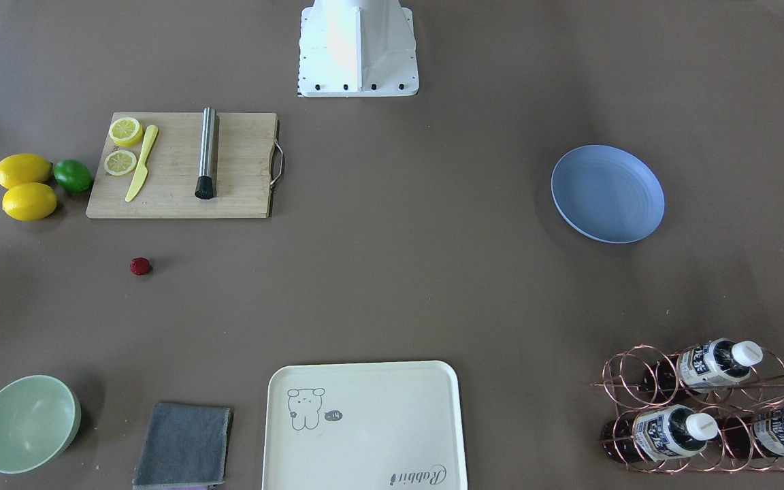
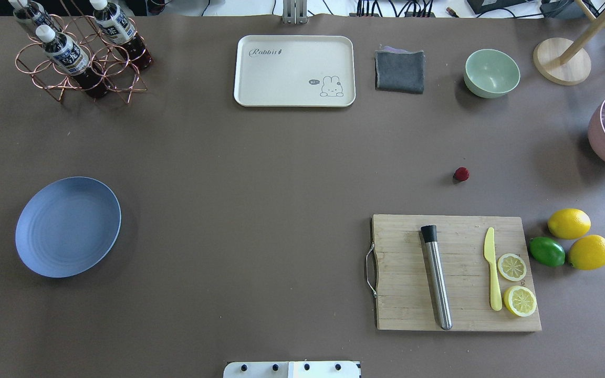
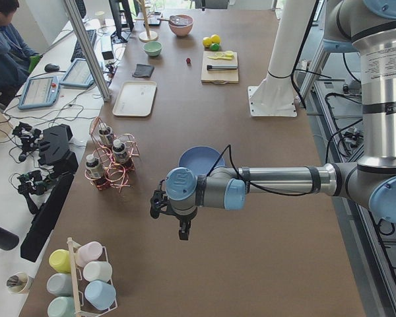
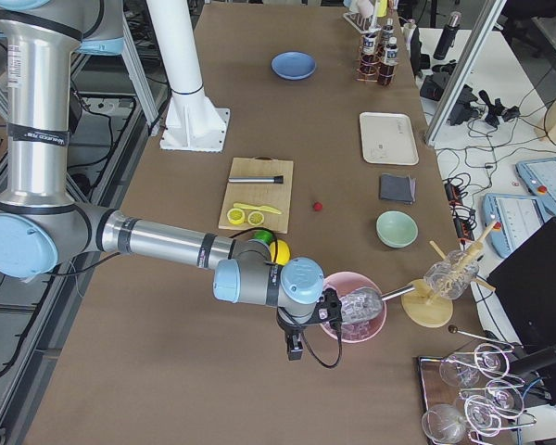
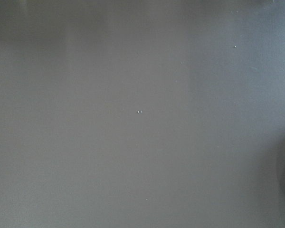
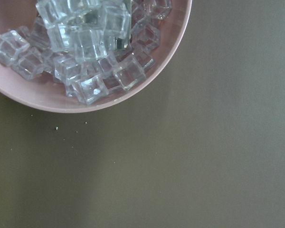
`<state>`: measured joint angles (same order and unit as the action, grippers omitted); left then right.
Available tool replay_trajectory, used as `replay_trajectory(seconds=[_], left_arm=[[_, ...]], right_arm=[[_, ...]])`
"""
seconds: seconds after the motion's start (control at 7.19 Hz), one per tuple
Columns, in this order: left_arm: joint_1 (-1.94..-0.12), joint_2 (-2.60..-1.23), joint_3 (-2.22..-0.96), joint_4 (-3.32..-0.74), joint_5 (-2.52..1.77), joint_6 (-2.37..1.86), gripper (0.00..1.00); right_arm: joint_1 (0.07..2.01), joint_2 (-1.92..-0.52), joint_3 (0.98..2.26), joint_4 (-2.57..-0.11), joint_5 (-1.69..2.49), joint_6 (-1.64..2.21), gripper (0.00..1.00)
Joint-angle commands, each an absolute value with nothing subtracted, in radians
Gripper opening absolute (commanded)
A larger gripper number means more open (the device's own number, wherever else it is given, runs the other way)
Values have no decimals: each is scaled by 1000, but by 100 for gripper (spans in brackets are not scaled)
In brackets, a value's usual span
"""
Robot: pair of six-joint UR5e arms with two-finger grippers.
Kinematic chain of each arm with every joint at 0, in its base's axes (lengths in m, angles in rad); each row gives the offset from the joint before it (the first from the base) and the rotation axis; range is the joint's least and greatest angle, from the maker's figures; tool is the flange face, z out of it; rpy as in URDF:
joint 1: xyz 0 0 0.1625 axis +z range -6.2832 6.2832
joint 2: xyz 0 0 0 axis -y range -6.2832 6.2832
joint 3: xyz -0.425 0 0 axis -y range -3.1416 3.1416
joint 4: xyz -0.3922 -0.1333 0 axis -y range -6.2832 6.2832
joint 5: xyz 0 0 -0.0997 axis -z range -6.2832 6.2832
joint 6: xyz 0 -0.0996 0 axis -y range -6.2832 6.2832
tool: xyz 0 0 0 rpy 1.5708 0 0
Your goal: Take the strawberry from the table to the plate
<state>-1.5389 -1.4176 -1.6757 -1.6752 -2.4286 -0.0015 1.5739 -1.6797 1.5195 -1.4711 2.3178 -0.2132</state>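
One strawberry is lying on the table near the cutting board, off its operators' side, while the plate is sitting well apart from the board

Overhead, the berry is resting just beyond the board's far edge, with the plate well off toward my left

From the left end, my left gripper is hanging fingers-down beside the plate, far from the board; I cannot tell its opening or hold

From the right end, my right gripper is hanging beside a pink bowl of ice, past the board's lemon side; again I cannot tell

Left wrist is showing bare table; right wrist is showing the bowl's rim and ice cubes
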Motion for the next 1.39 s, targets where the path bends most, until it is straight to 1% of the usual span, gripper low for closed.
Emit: replay_trajectory(seconds=[0.0, 0.56, 0.7, 1.25], left_arm=[[-1539, -1413, -1678, -1678, -2428, 2, 98], [-1542, -1413, -1707, -1678, -2428, -2, 98], [-1543, -1417, -1723, -1678, -2430, -6, 98], [-1543, -1425, -1723, -1681, -2430, -6, 98]], right_arm=[[1574, -1680, 1519, -1471, 2318, -213, 100], [1574, -1680, 1522, -1471, 2324, -213, 100], [1574, -1686, 1540, -1471, 2319, -213, 100], [1588, -1707, 1557, -1471, 2321, -213, 100]])
